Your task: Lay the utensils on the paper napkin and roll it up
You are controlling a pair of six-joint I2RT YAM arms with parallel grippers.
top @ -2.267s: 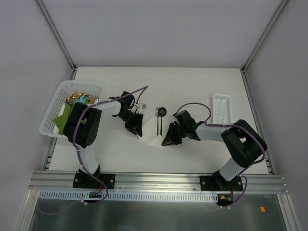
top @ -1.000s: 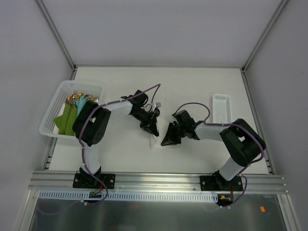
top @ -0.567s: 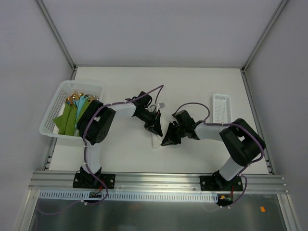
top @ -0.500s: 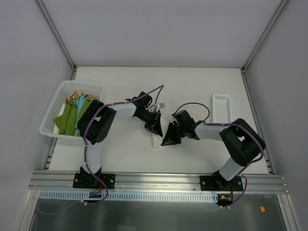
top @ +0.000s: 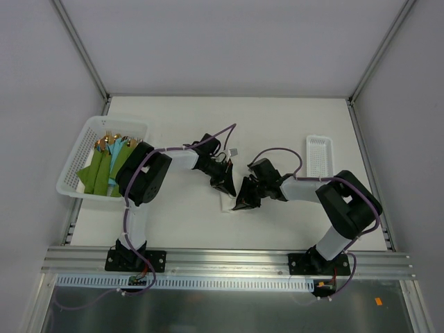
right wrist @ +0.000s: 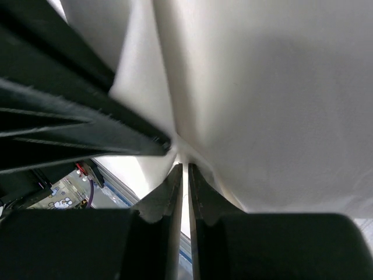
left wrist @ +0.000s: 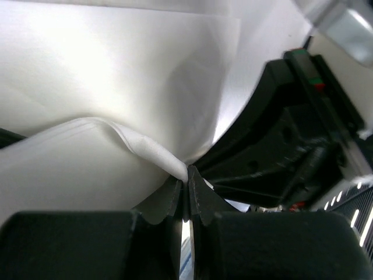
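Note:
The paper napkin (top: 227, 204) lies mid-table, folded over, and only a small white patch shows between the grippers. My left gripper (top: 225, 185) is shut on its lifted folded edge (left wrist: 145, 146). My right gripper (top: 243, 202) sits just right of it, tip to tip, shut on a pinch of the same napkin (right wrist: 245, 87). In the left wrist view the right gripper (left wrist: 291, 140) is the black body close ahead. In the right wrist view a left finger (right wrist: 76, 116) crosses at the left. The black spoon and fork are hidden under the napkin and the grippers.
A white basket (top: 75, 158) at the left holds green and teal cloths (top: 104, 170) with gold cutlery. A small white tray (top: 319, 157) stands at the right. A small metal piece (top: 234, 151) is part of my left gripper.
My left gripper has moved right across the napkin, pulling its edge over the spoon and fork, which no longer show. It now meets the right gripper, which has hardly moved.

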